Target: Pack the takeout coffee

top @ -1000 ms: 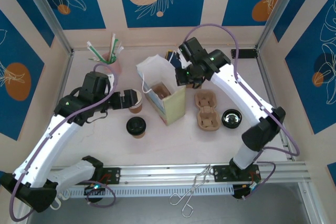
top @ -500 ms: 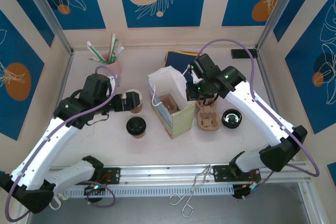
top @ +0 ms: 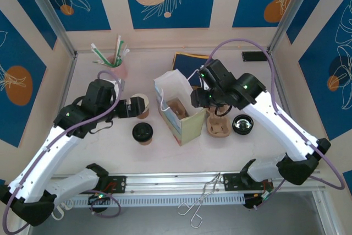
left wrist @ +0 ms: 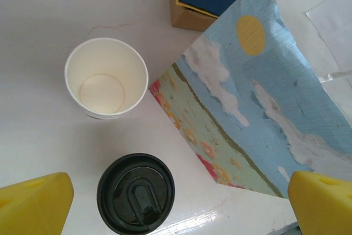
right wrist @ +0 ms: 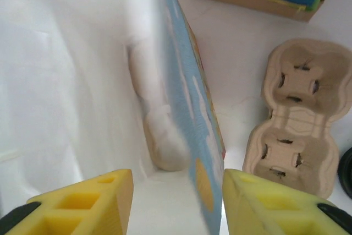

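Takeout coffee (top: 142, 132): stands on the desk (top: 181, 155) left of the middle, lid on, in the same spot as before.
Cup with no lid (top: 141, 104): just behind it.
Left end effector (top: 130, 107): spread wide near the cup with no lid, holding nothing, hardly moved.
Right end effector (top: 199, 98): moved a little to the front and right, still at the paper bag's right side. Its fingers were pressed together and now stand apart, over the bag's wall.
Paper bag: slid a little right, closer to the cup tray (top: 218, 122).

The left end effector (top: 127, 108) and right end effector (top: 199, 98) gape.
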